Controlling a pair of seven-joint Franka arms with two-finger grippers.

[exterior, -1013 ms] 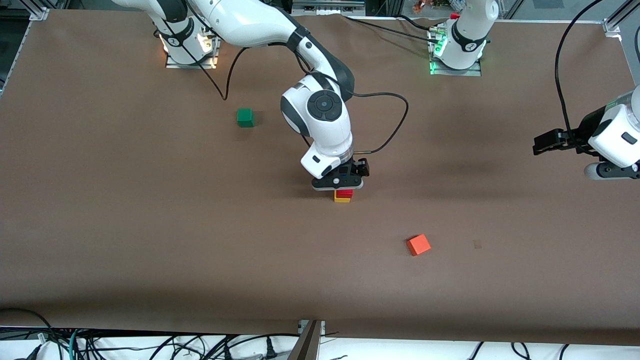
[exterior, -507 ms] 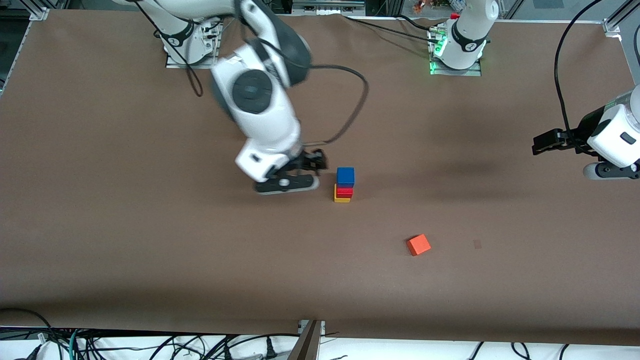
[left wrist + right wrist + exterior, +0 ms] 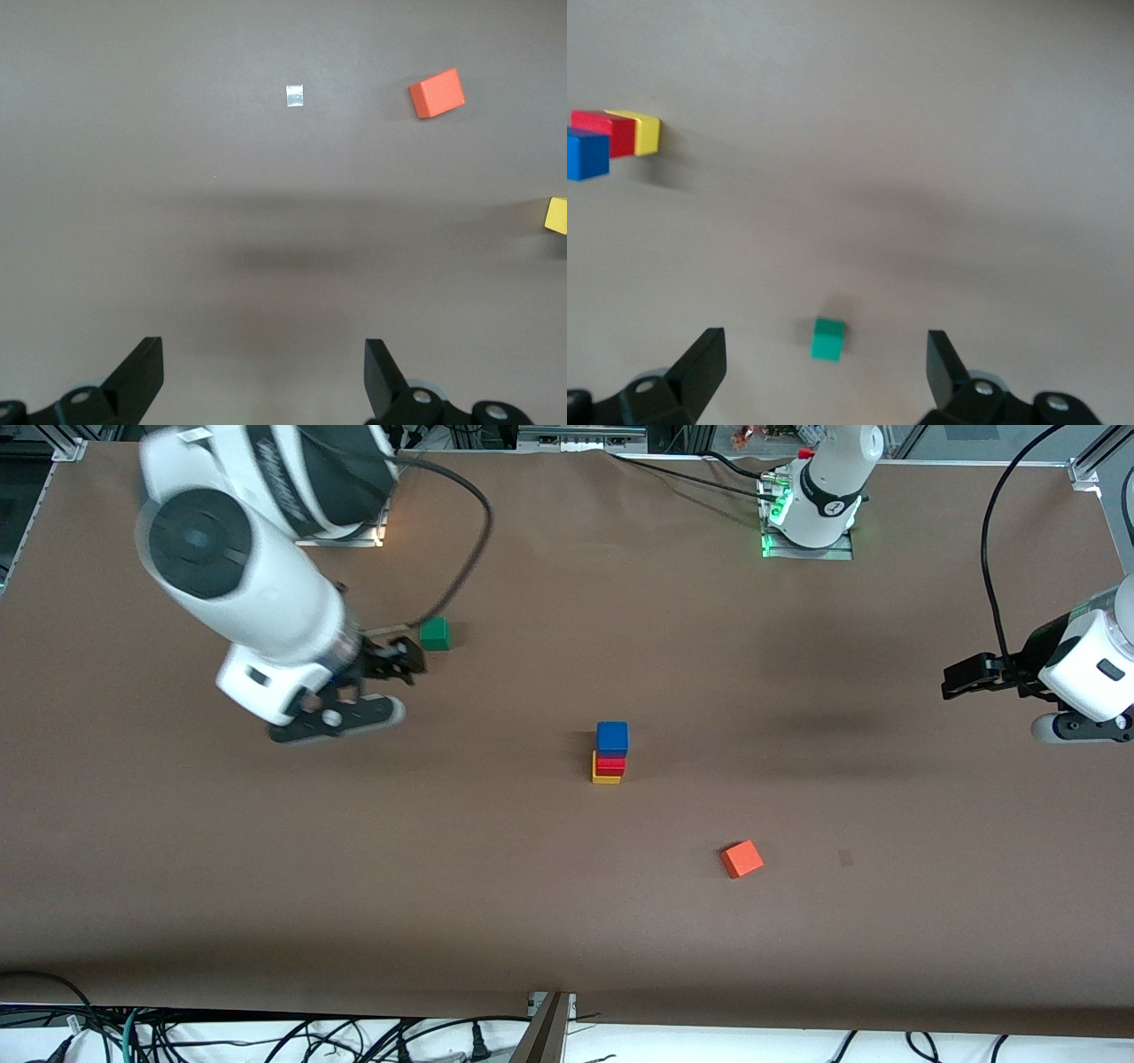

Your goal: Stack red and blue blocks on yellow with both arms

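The blue block (image 3: 612, 737) stands on the red block (image 3: 610, 763), which stands on the yellow cube (image 3: 606, 778), as one stack in the middle of the table. My right gripper (image 3: 337, 721) is open and empty, up over the table toward the right arm's end, well apart from the stack. Its wrist view shows the open gripper (image 3: 824, 372), with the blue block (image 3: 586, 153), red block (image 3: 607, 131) and yellow cube (image 3: 645, 131) off to one side. My left gripper (image 3: 1072, 731) waits open and empty at the left arm's end of the table; it also shows in its wrist view (image 3: 261, 376).
A green cube (image 3: 435, 633) lies by the right gripper and shows below it in the right wrist view (image 3: 828, 339). An orange cube (image 3: 741, 859) lies nearer the front camera than the stack and shows in the left wrist view (image 3: 437, 93). A small pale mark (image 3: 295, 95) is on the table.
My right gripper let go of the blue block on top of the red one, rose and swung away toward the right arm's end. The left arm has not moved.
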